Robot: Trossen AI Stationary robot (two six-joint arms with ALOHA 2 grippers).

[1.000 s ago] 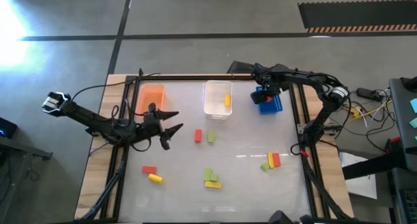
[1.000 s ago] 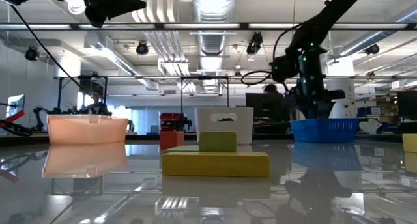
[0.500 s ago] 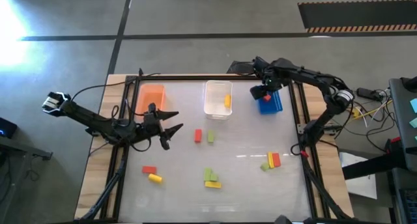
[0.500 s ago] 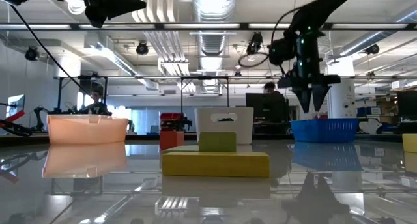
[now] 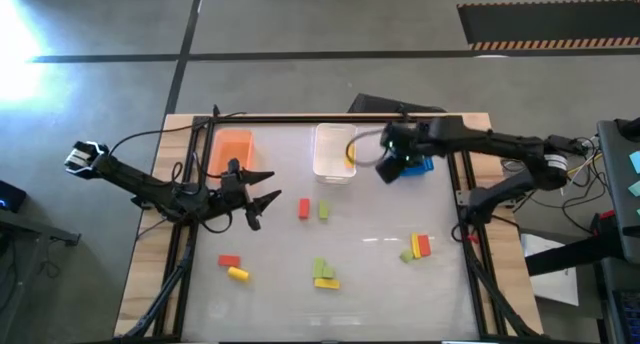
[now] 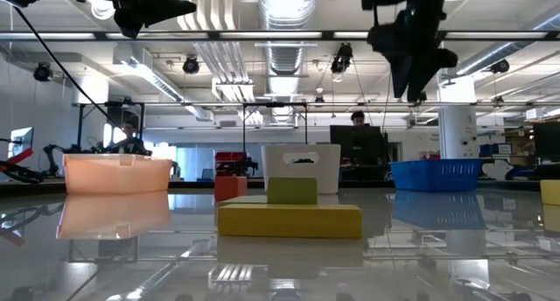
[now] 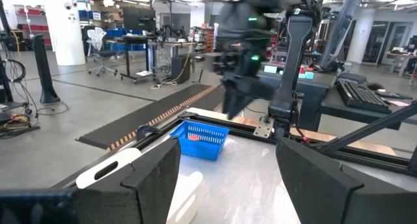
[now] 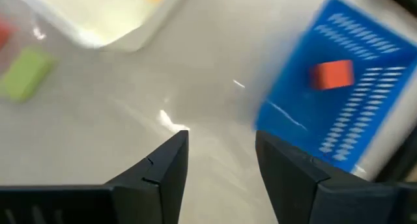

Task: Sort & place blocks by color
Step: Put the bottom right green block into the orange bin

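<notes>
Red, yellow and light green blocks lie flat on the table: a red block (image 5: 304, 208) and a green block (image 5: 324, 211) mid-table, a red block (image 5: 229, 261) and a yellow block (image 5: 238, 274) near left, a green-yellow cluster (image 5: 323, 274), and a green-yellow-red cluster (image 5: 417, 248). One red block (image 8: 331, 74) lies in the blue bin (image 5: 422, 166), and a yellow block (image 5: 349, 156) in the clear bin (image 5: 330, 151). My right gripper (image 5: 386, 171) hovers open and empty between the clear and blue bins. My left gripper (image 5: 262, 199) waits open by the orange bin (image 5: 232, 149).
The three bins stand in a row along the far edge. Bare table lies between the bins and the mid-table blocks, and around the right gripper (image 8: 220, 152). A metal frame runs along the table's edges. A person sits far behind in the room.
My right gripper has risen out of the blue bin and swung toward the table's left and a little nearer, ending high between the blue and clear bins. A red block stays in the blue bin. The left arm has kept still.
</notes>
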